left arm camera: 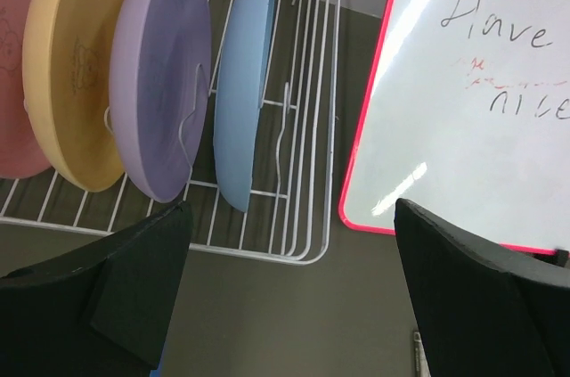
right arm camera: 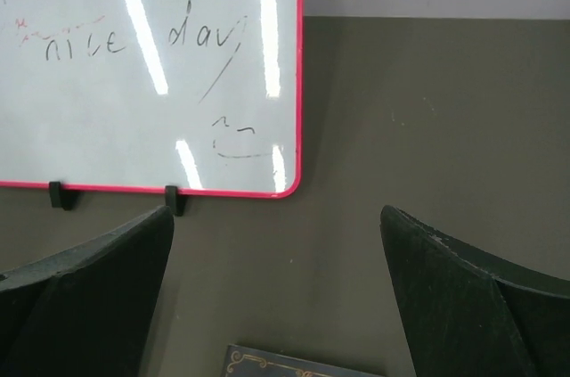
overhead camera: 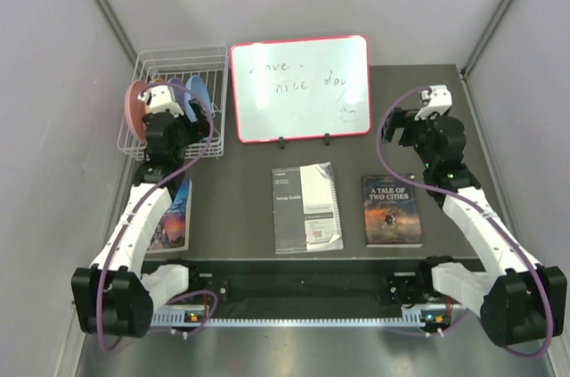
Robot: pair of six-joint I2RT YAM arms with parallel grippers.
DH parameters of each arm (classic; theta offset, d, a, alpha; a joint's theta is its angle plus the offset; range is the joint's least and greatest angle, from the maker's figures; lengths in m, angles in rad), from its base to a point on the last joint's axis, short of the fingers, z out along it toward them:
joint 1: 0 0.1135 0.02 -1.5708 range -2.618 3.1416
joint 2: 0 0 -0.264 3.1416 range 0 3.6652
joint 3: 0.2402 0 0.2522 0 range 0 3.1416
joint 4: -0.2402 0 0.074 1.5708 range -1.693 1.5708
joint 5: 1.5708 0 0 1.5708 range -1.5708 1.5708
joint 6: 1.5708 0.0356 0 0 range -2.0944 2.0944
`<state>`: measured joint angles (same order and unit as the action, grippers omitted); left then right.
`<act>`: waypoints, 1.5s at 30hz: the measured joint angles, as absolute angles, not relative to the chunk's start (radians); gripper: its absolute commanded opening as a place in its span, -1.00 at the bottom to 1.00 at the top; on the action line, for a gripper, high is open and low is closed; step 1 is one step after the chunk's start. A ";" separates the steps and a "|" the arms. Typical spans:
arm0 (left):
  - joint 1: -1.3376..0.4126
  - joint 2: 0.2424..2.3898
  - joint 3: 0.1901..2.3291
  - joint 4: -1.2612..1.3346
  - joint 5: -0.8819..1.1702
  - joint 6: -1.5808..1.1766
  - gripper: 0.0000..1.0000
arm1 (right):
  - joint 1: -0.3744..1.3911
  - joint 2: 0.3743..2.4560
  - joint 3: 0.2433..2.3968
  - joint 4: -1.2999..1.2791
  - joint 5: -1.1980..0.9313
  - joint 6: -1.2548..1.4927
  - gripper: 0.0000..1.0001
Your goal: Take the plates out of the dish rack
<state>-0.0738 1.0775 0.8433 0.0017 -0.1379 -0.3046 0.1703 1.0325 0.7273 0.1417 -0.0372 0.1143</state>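
Observation:
The white wire dish rack (overhead camera: 183, 61) stands at the table's far left. Four plates stand upright in it. In the left wrist view they run left to right: pink (left arm camera: 13, 83), tan-orange (left arm camera: 76, 65), lavender (left arm camera: 160, 74), blue (left arm camera: 245, 83). From above, the pink plate (overhead camera: 134, 110) and the blue plate (overhead camera: 198, 92) show beside my left arm. My left gripper (overhead camera: 167, 132) hovers just in front of the rack's near edge (left arm camera: 303, 252), open and empty (left arm camera: 292, 217). My right gripper (overhead camera: 398, 132) is open and empty (right arm camera: 276, 217) over bare table at the far right.
A red-framed whiteboard (overhead camera: 300, 89) stands right of the rack, close to my left gripper's right finger (left arm camera: 472, 306). A white booklet (overhead camera: 306, 208) and a dark book (overhead camera: 392, 209) lie mid-table. Another book (overhead camera: 174, 217) lies under my left arm.

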 measured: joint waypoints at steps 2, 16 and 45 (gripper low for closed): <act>-0.074 1.089 0.839 0.009 -0.139 -0.292 0.97 | 0.170 1.034 0.727 0.146 -0.019 0.105 0.99; -0.108 1.285 0.861 0.050 -0.245 -0.204 0.65 | 0.170 1.124 0.674 0.168 0.146 0.036 0.99; -0.337 1.605 0.921 0.455 -1.018 0.136 -1.00 | 0.170 1.263 0.675 0.203 0.163 0.065 0.86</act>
<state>-0.3370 1.6051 0.9215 0.4545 -1.0183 0.1360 0.1699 1.2633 0.6754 0.2028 0.1635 0.0650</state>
